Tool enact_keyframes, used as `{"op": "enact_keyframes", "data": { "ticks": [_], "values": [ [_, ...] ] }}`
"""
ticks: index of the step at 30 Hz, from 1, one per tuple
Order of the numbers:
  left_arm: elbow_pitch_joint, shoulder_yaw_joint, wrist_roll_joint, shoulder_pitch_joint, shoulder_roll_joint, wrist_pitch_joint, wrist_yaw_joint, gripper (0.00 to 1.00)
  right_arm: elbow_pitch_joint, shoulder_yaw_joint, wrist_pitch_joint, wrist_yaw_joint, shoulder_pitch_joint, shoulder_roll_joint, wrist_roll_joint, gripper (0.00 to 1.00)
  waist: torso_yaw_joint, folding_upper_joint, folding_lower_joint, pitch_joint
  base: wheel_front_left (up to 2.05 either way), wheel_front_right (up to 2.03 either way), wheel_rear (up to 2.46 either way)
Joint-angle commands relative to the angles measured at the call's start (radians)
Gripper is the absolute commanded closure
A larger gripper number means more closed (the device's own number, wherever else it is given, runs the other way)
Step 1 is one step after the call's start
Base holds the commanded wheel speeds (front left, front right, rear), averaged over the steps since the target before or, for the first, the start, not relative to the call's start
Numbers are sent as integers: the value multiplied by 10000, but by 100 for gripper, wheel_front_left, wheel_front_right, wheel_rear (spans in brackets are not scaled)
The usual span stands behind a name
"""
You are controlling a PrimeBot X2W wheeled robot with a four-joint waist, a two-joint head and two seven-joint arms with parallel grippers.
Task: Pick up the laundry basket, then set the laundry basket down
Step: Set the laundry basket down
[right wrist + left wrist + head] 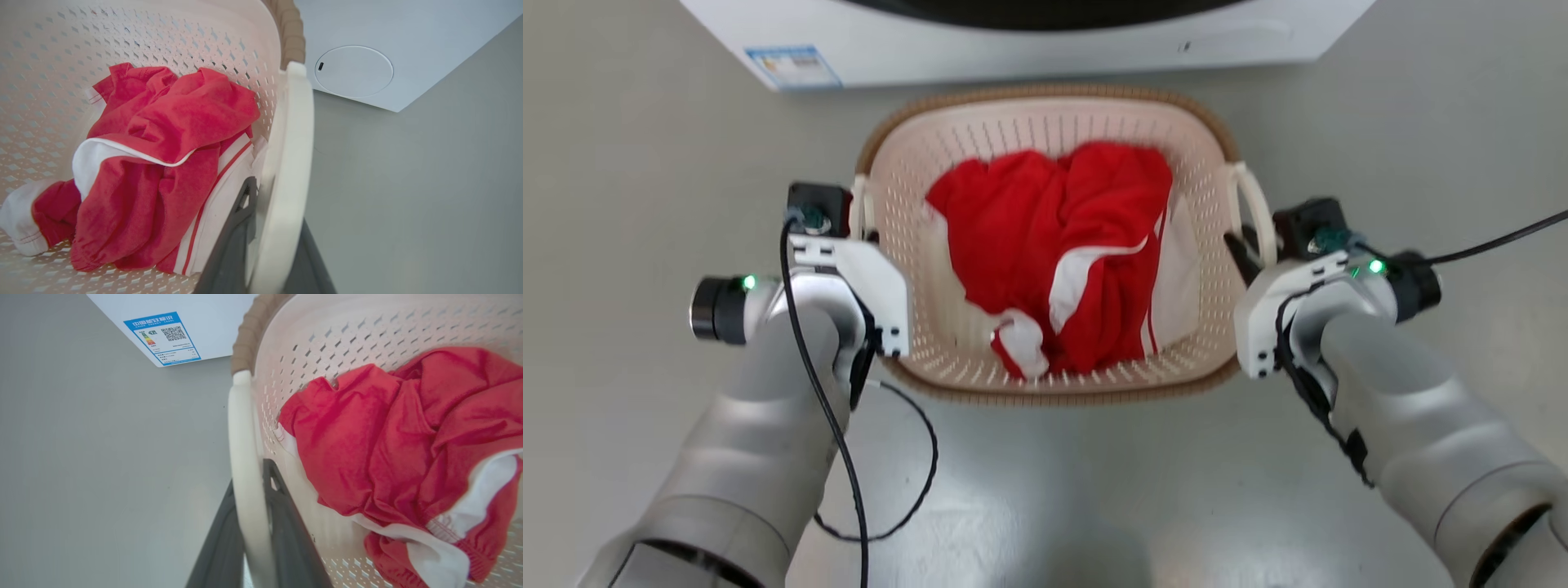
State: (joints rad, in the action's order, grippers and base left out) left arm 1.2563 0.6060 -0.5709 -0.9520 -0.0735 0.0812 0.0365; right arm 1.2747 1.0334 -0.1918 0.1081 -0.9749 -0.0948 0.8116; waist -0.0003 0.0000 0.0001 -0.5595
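Inside the laundry basket [1045, 95] lies red-and-white clothing [1086, 245].

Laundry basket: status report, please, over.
Left gripper shut on left handle, right gripper shut on right handle. Laundry basket upright, red clothes inside. Washing machine close behind.

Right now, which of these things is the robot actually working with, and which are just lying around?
Part of the job:
laundry basket
left gripper, shut on its left handle
right gripper, shut on its right handle

Just lying about:
red and white clothes inside the basket
washing machine behind it
blue label on the machine
black cable, hanging loose
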Motion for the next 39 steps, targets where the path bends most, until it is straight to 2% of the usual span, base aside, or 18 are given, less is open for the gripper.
{"op": "enact_keyframes", "data": {
  "ticks": [1,6,15,39],
  "values": [
    [-327,-129,124,-641,-274,326,91,100,-116,278,-198,226,111,215,-392,100,117,0,0,-794,0,0,0],
    [-272,-192,82,-1219,-347,756,164,100,3,177,-439,226,-455,137,-509,100,127,0,0,-1783,0,0,0],
    [-143,-267,-84,-1633,-226,1278,41,100,100,-104,-640,226,-1101,-146,-673,100,132,0,0,-2599,0,0,0],
    [178,-173,-235,-2065,-136,1658,-38,100,159,-716,-697,226,-1311,-141,-1186,100,126,0,0,-3060,0,0,0]
  ]
}}
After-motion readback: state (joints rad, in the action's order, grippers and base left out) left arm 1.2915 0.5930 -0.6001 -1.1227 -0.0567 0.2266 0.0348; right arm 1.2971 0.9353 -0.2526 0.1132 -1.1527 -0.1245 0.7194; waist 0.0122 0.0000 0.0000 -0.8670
